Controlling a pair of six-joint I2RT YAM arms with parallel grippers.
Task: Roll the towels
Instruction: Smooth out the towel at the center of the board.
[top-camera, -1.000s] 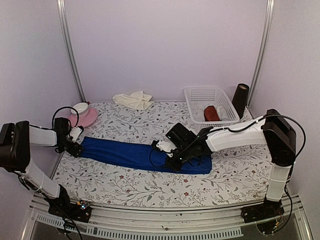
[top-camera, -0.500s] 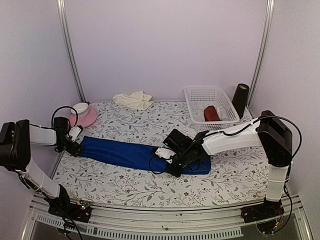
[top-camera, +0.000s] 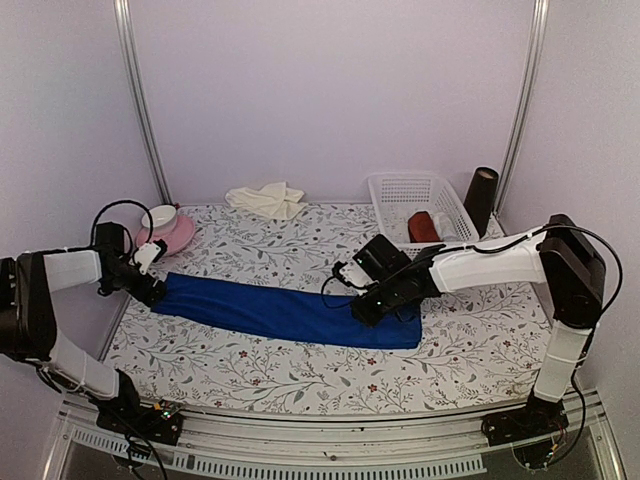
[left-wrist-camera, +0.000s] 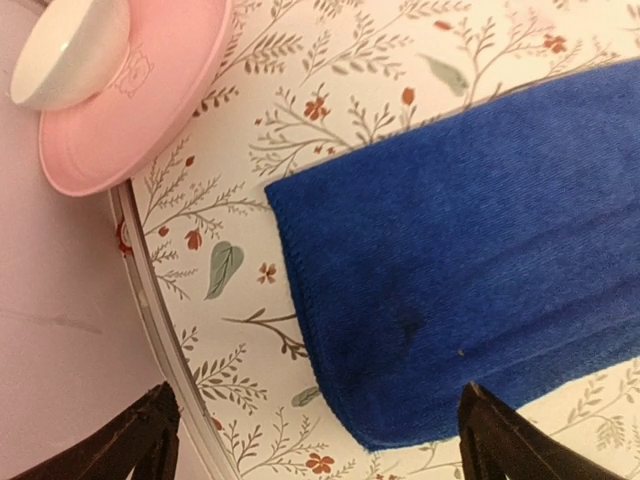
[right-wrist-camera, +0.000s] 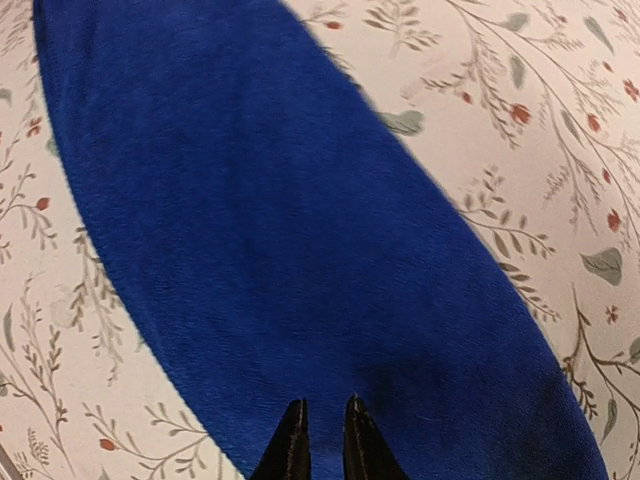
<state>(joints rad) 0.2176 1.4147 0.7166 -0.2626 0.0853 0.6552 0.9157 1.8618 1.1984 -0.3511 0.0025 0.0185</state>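
Note:
The royal blue towel (top-camera: 290, 312) lies flat as a long folded strip across the table, from the left edge to right of the middle. Its left end (left-wrist-camera: 450, 270) sits just ahead of and between the wide-apart fingers of my left gripper (top-camera: 152, 288) (left-wrist-camera: 318, 400), which is open and holds nothing. My right gripper (top-camera: 358, 310) (right-wrist-camera: 325, 405) hovers over the strip's right part (right-wrist-camera: 300, 230). Its fingertips stand a narrow gap apart with nothing between them. The cream towel (top-camera: 265, 198) lies crumpled at the back of the table.
A pink plate (top-camera: 178, 236) (left-wrist-camera: 150, 110) with a white bowl (top-camera: 160, 216) (left-wrist-camera: 65, 55) sits at the back left, close to the left gripper. A white basket (top-camera: 405, 195) at the back right holds a dark red roll (top-camera: 422, 227). A black cylinder (top-camera: 482, 198) stands beside it.
My right gripper has drawn back to the right along the blue towel, and its fingertips have parted slightly. The left arm has shifted a little toward the back.

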